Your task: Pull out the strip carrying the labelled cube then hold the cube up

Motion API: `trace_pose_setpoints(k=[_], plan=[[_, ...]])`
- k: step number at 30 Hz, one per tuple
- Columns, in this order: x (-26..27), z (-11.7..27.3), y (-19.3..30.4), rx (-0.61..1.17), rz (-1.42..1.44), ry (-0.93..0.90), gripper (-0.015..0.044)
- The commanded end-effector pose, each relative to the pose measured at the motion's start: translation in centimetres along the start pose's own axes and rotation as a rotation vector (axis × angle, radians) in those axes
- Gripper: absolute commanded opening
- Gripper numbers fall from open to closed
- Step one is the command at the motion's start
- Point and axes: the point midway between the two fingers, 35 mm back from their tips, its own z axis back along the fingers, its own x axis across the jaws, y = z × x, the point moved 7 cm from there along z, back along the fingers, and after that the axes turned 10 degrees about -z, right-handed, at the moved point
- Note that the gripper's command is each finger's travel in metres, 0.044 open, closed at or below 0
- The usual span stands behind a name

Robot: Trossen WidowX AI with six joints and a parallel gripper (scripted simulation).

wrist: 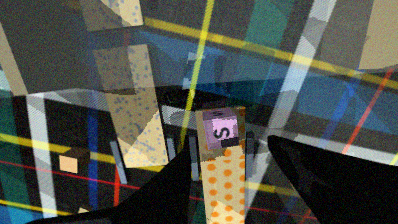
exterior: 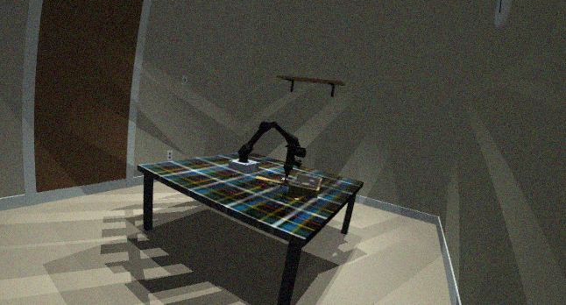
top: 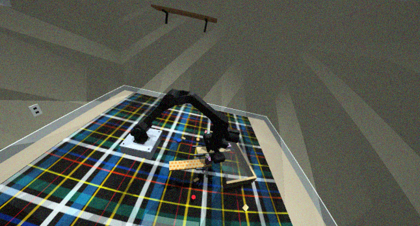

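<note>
An orange-dotted strip [top: 186, 165] [exterior: 266, 179] [wrist: 227, 192] lies outside the tray and shows no break. The pink cube marked S [top: 209, 158] [wrist: 221, 131] sits on its tray-side end. My gripper [top: 212, 157] [exterior: 286, 179] [wrist: 228, 147] is open and low over that end, pointing down, with its fingers on either side of the cube. In the wrist view a gap shows between each finger and the cube. A blue-speckled strip [top: 202, 150] [wrist: 137, 120] lies beside it; a gap parts it from another speckled piece [wrist: 117, 11].
A wood-rimmed tray [top: 242, 180] stands just beyond the gripper. Grey guide rails [wrist: 194, 157] flank the strips. Another pink cube [top: 229, 145] is by the tray. A red disc [top: 193, 197], a yellow block [top: 245, 208] and a blue piece [top: 179, 140] lie around.
</note>
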Motion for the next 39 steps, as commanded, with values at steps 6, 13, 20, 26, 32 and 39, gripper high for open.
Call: trace_pose_setpoints(k=[6,13,20,26,32,39], plan=[[0.0,-1.6,-0.2,-0.001,-0.007,-0.005,0.0250],[0.0,-2.7,-0.1,-0.001,-0.007,-0.005,0.0250],[0.1,-3.9,-0.1,-0.001,-0.007,-0.005,0.0250],[0.1,-4.8,0.0,-0.001,-0.007,-0.005,0.0250],[0.1,-4.9,0.0,-0.001,-0.007,-0.005,0.0250],[0.0,-4.7,-0.1,-0.004,0.000,0.001,0.0158]])
